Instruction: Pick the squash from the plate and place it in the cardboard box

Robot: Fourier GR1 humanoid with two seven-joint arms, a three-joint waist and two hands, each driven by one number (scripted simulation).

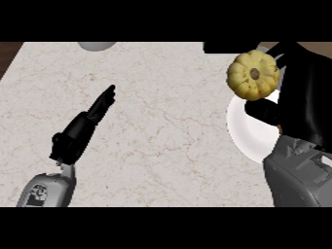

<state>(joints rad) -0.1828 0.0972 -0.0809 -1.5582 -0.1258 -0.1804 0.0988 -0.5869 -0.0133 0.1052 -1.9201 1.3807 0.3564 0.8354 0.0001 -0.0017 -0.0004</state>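
Squash [253, 74], stem end toward the view (roundish, slightly taller), clasped in right hand [306, 92] above plate [245, 131].

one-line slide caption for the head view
Right black hand holds the ribbed yellow squash by the round white plate on a pale marble counter; left black hand rests open.

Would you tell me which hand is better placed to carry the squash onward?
Right. The right hand curls round the squash at the plate's far rim, whereas the left hand is open and well off to the left over the counter.
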